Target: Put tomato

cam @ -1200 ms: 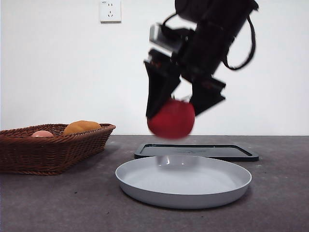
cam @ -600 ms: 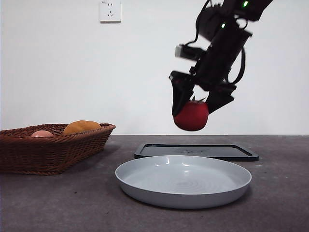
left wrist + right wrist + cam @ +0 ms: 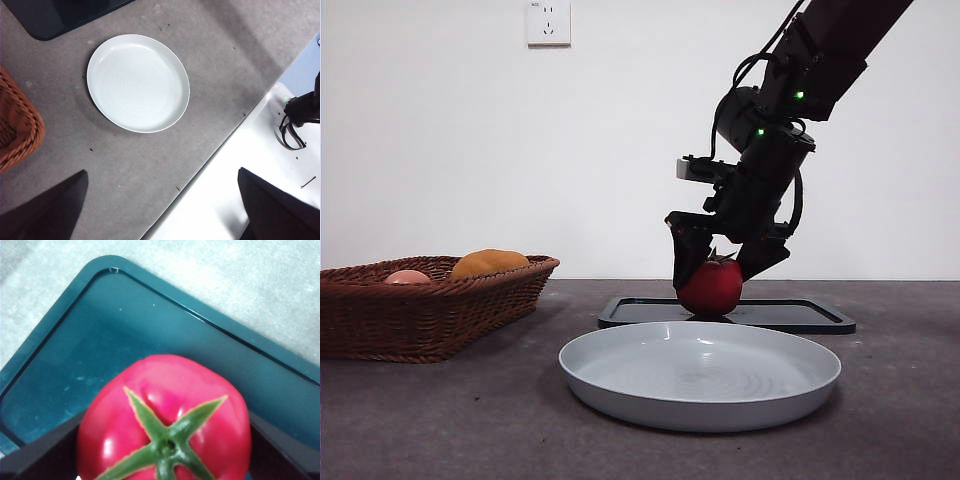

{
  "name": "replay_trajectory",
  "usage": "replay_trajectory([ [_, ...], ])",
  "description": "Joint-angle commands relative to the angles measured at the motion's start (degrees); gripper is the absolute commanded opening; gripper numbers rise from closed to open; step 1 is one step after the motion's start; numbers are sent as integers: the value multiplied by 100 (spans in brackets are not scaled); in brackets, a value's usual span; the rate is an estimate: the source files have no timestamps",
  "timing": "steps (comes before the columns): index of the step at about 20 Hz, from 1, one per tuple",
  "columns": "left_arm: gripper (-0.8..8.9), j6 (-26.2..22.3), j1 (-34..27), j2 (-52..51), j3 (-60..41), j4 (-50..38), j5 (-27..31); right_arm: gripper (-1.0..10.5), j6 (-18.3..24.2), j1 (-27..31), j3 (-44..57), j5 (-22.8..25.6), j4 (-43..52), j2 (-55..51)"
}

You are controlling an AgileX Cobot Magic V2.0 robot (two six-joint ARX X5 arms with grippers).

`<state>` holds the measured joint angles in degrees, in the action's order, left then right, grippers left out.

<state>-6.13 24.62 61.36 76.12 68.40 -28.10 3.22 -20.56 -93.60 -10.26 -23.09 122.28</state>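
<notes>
Right tool is low over the black tray, jaws clamped on the tomato, one jaw on each side. In the front view the tomato's underside sits at the tray's surface, seemingly touching it, tho actual contact can't be confirmed. Tomato is upright: stem end up, green spiky top facing straight into the wrist cam, so its stem-to-base axis runs roughly vertical. It's near round, no clear long axis, maybe a bit wider than tall. In the right wrist view the tomato fills the lower half of the frame w/ the dark jaws just showing on both flanks, and the tray beneath it, one rounded tray corner in view. The arm comes down from the upper right in the front view, green LEDs lit on it.

Grey plate sits on the bench in front of the tray, nearer the front cam, nothing on it. Tomato is behind the plate, not over it.

Wicker basket stands at the left of the bench, well apart from the tray, w/ an orange fruit and a pale pink fruit showing above its rim.

Left tool waits high up, jaws apart and holding nothing, looking down on the plate, a basket corner and the bench edge.
</notes>
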Motion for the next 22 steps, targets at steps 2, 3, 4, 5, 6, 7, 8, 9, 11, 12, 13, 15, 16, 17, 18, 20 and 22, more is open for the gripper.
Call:
replay_trajectory([
  [2, 465, -68, 24, 39, 129, -26, -26, 409, 59, -33, -127, -22, -74, 179],
  [3, 465, -68, 24, 39, 129, -28, -28, 433, 61, -31, -129, -17, -79, 175],
  [4, 465, -68, 24, 37, 129, -28, -28, 470, 55, -31, -146, -20, -74, 160],
  [5, 465, -68, 24, 39, 129, -28, -26, 513, 24, -26, -179, -20, -83, 122],
  [6, 465, -68, 24, 39, 129, -28, -28, 515, 24, -26, -192, -17, -96, 46],
  [7, 465, -68, 24, 39, 129, -28, -26, 515, 24, -26, -201, -20, -103, -52],
  [8, 465, -68, 24, 39, 131, -28, -26, 515, 22, -26, -201, -17, -144, -170],
  [9, 465, -68, 24, 37, 131, -28, -28, 515, 15, -26, -201, -20, -236, -306],
  [11, 465, -70, 24, 39, 129, -33, -28, 515, 11, -26, -201, -26, -597, -662],
  [12, 465, -70, 24, 39, 129, -33, -26, 515, -2, -26, -201, -94, -876, -892],
  [13, 465, -70, 24, 39, 129, -33, -26, 515, -7, -26, -201, -177, -1150, -1113],
  [15, 465, -70, 24, 39, 129, -31, -26, 515, -17, -26, -201, -173, -1711, -1646],
  [16, 465, -70, 24, 39, 129, -33, -26, 515, -20, -26, -201, -175, -1952, -1886],
  [17, 465, -70, 24, 39, 129, -31, -28, 515, -20, -26, -201, -175, -2243, -2151],
  [18, 465, -70, 24, 39, 129, -31, -26, 515, -17, -31, -199, -179, -2551, -2393],
  [20, 465, -70, 24, 39, 129, -31, -26, 514, -15, -63, -199, -227, -3195, -2850],
  [22, 465, -70, 26, 39, 129, -31, -26, 514, -15, -74, -199, -391, -3630, -3228],
])
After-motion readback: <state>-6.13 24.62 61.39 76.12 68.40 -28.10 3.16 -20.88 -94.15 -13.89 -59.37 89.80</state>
